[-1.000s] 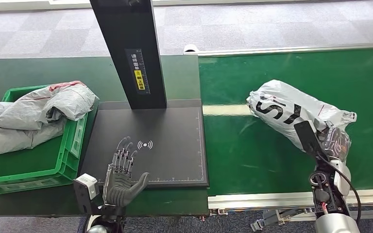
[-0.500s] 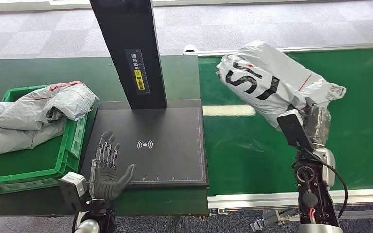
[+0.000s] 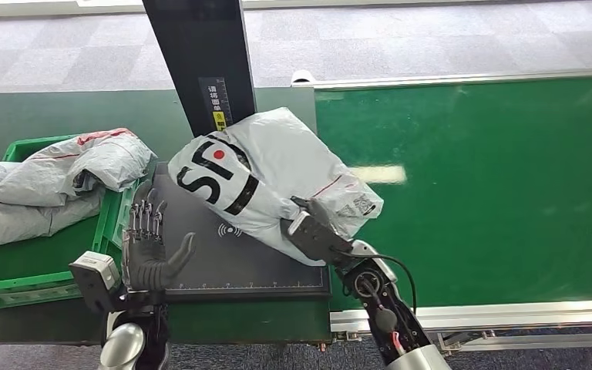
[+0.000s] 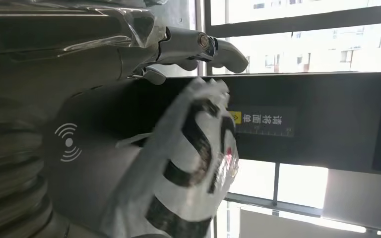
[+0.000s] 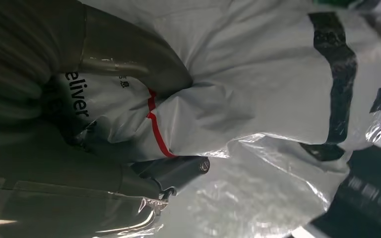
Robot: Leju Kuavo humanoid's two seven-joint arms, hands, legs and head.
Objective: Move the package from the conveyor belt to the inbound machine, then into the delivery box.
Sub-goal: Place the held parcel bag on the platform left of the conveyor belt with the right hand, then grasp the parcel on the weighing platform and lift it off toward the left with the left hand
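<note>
The right hand (image 3: 314, 233) holds the package (image 3: 266, 181), a soft white bag with big black letters, with its fingers (image 5: 171, 171) pinching a bunch of the plastic at one end. It grabs the bag there because the bag is floppy and a fistful of plastic gives it something to hold. The package hangs over the black scanner plate (image 3: 277, 274), which is the flat part of the inbound machine, but the little wave sign (image 3: 230, 230) on that plate can still be seen. The bag is probably held there so the machine can read its label. Whether the bag touches the plate or hangs just above it is hard to tell. The machine's tall black post (image 3: 200, 62) stands right behind the package. The left hand (image 3: 148, 250) holds nothing; it waits just beside the plate with its fingers (image 3: 145, 217) spread and pointing up, maybe ready to take the bag. The green box (image 3: 85, 274) sits next to the plate on the far side from the green belt (image 3: 493, 177), and gray bags (image 3: 46, 181) already lie in it. The package likely goes there next.
</note>
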